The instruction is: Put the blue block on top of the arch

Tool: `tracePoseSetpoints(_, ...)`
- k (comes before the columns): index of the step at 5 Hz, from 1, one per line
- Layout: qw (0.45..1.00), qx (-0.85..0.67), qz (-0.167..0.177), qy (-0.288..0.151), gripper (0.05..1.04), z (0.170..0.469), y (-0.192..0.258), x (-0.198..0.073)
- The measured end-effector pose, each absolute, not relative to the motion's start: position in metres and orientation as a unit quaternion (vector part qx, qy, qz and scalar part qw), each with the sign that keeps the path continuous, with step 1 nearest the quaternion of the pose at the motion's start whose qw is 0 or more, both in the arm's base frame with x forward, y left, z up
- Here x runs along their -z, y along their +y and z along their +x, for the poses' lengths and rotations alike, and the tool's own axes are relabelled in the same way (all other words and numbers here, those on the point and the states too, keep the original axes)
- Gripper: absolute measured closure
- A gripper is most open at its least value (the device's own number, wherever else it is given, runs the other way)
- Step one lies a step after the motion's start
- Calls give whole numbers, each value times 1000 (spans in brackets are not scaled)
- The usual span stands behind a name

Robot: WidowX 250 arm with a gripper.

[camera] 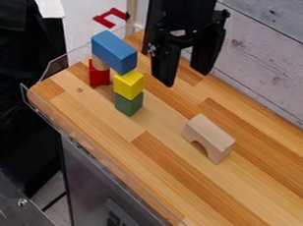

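The table (pixel 144 156) bears all the pieces; over its far side hangs the gripper (pixel 185 77), fingers parted with nothing between them; the blue block (pixel 114 52) lies to its left in the view, near but not touching, laid like a beam across two short stacks; its long axis slants from upper left to lower right, and the fingers look spaced roughly across its width, so the move likely calls for a shift left and a grip on the long sides; with a single arm, no choice of the nearer one arises; the arch (pixel 210 133) stands upright at lower right, its length running much the same way, so little turning seems needed; yellow (pixel 128 85) on green (pixel 128 103) props the near end, the peg (pixel 100 63) on red (pixel 99 75) the other, and a nudge could topple either; the pieces bear no readable writing.
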State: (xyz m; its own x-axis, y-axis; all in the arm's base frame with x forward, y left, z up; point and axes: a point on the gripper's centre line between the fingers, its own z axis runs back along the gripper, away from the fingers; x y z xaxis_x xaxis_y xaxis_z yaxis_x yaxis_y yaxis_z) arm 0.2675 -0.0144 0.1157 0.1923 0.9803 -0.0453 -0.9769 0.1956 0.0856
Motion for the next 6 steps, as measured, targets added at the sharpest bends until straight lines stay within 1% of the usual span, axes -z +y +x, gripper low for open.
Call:
tracePoseSetpoints(1, 771, -634, 28, 56, 85, 265, -14, -108)
tracePoseSetpoints(2, 771, -635, 27, 51, 85, 267, -8, -109)
tracePoseSetpoints(3, 758, -651, 6, 42, 85, 275, 10, -113)
tracePoseSetpoints(4, 748, -663, -5, 30, 85, 281, 29, -119)
tracePoseSetpoints(5, 748, -663, -6, 30, 85, 282, 43, -117)
tracePoseSetpoints(6, 741, -670, 3, 42, 85, 282, 65, -109)
